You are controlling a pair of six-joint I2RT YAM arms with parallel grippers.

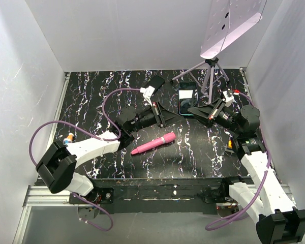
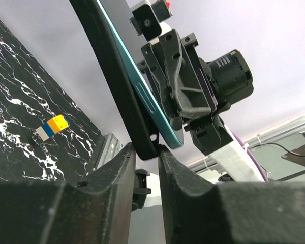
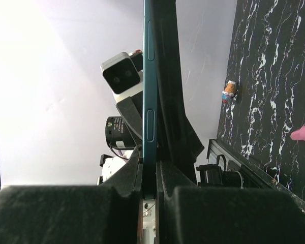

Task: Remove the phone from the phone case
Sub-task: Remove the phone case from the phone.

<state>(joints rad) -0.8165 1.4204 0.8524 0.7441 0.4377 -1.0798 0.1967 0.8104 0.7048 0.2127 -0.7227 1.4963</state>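
Phone (image 1: 187,96): teal-edged with a dark screen facing up, at about 1 o'clock on the table; held by the right gripper alone.
Phone case (image 2: 119,76): black, lying along the back of the phone. Whether the phone sat fully in it could not be told.
Left gripper (image 2: 147,150): reached in from 8 o'clock of the phone, fingers still part open around the black lower edge of the phone case.
Right gripper (image 3: 150,175): reached in from 4 o'clock of the phone, fingers clamped on the phone's teal side edge, with the case just beside them.
Table (image 1: 193,157): black marble pattern with white veins.
Pink wand-shaped object (image 1: 153,144): lay flat near table centre, at 7 o'clock of the phone and well apart from it.
Tripod (image 1: 212,76): stood at 2 o'clock of the table, just beside the phone, carrying a pale tilted panel.
Small toy block (image 2: 52,127): white, blue and yellow, on the table.
Small figure (image 3: 229,90): stood at the table's 9 o'clock edge.
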